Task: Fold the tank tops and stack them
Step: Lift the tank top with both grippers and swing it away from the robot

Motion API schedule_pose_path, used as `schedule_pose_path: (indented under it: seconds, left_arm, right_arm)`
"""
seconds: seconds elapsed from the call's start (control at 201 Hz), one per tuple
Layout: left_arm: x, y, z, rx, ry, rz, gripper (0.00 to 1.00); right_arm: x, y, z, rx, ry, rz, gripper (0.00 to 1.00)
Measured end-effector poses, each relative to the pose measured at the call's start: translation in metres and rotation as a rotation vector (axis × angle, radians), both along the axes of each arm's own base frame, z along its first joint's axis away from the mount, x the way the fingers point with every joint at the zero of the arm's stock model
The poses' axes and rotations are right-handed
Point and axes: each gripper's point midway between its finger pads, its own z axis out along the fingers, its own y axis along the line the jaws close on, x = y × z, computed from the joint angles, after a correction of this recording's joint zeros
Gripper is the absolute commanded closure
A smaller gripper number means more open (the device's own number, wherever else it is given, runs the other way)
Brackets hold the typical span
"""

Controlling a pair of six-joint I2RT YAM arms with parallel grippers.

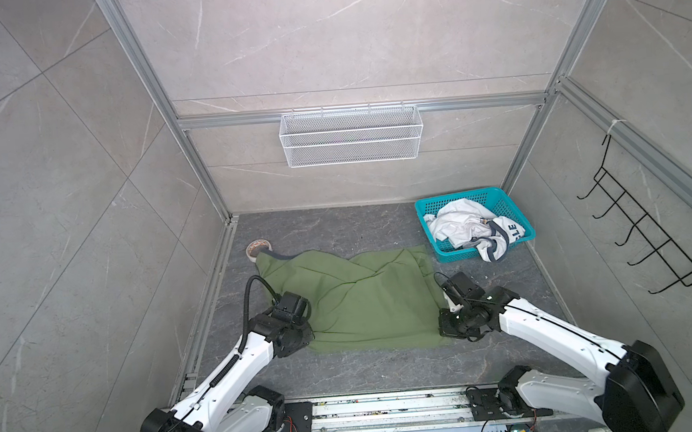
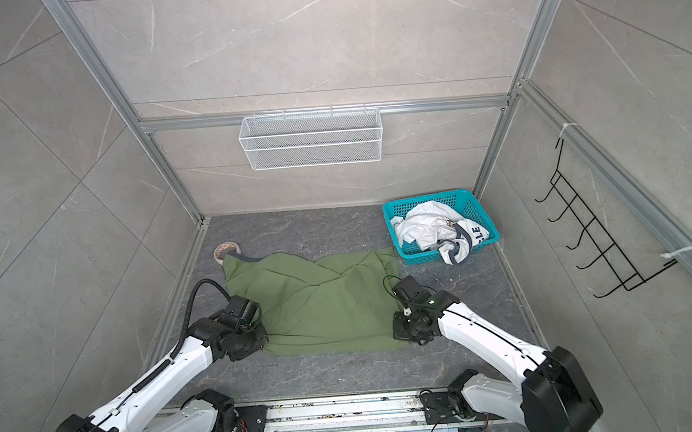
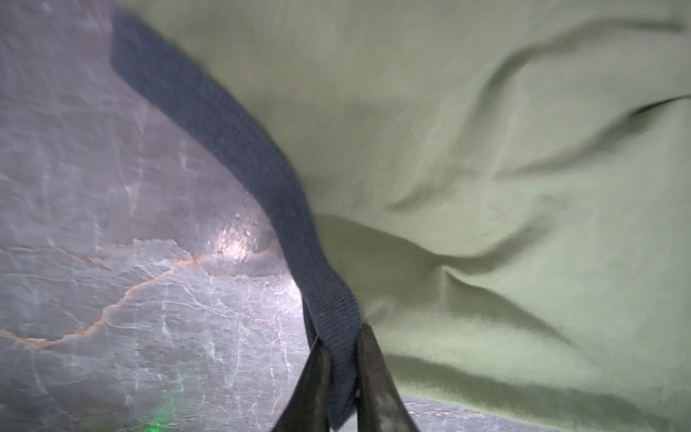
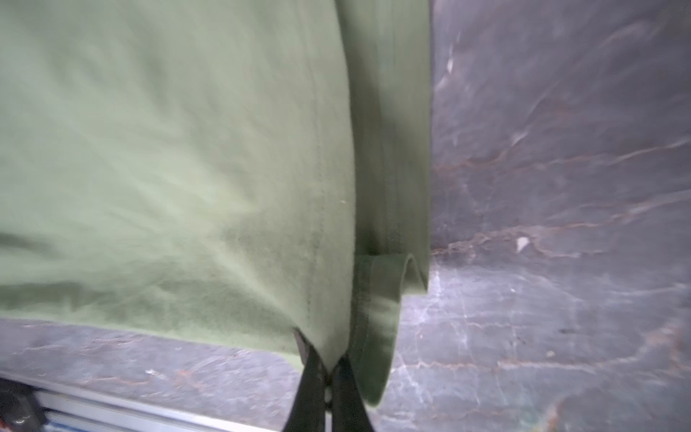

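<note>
The olive green tank top (image 1: 363,303) (image 2: 321,306) lies spread and creased on the dark table in both top views. My left gripper (image 3: 341,333) is at its near left corner, shut on the dark grey trim (image 3: 224,123). At the near right corner my right gripper (image 4: 321,343) is shut on the green hem (image 4: 374,336), which hangs folded beside the fingers. The white tank top (image 1: 461,225) (image 2: 428,226) sits crumpled in the teal basket, one end spilling over the front rim. From above, the wrists hide both pairs of fingertips.
The teal basket (image 1: 431,209) stands at the back right. A tape roll (image 1: 258,248) lies by the green top's far left corner. A white wire basket (image 1: 351,135) hangs on the back wall and a black hook rack (image 1: 650,237) on the right wall.
</note>
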Motion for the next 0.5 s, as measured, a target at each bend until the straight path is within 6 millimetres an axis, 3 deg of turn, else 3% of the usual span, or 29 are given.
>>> schedule_pose_path:
  seconds: [0.159, 0.254, 0.363, 0.498]
  left_arm:
    - [0.028, -0.003, 0.046, 0.006, -0.115, -0.006, 0.87]
    - [0.047, -0.003, 0.086, 0.013, -0.209, -0.007, 0.87]
    - [0.067, -0.001, 0.146, 0.018, -0.348, -0.012, 0.87]
    - [0.081, 0.000, 0.235, 0.009, -0.544, -0.033, 0.87]
  right_arm:
    - [0.017, -0.001, 0.056, 0.012, -0.135, 0.002, 1.00]
    - [0.031, -0.003, 0.103, 0.010, -0.251, -0.002, 1.00]
    - [0.049, -0.006, 0.172, 0.026, -0.430, -0.012, 1.00]
    - [0.059, -0.011, 0.261, 0.073, -0.657, -0.026, 1.00]
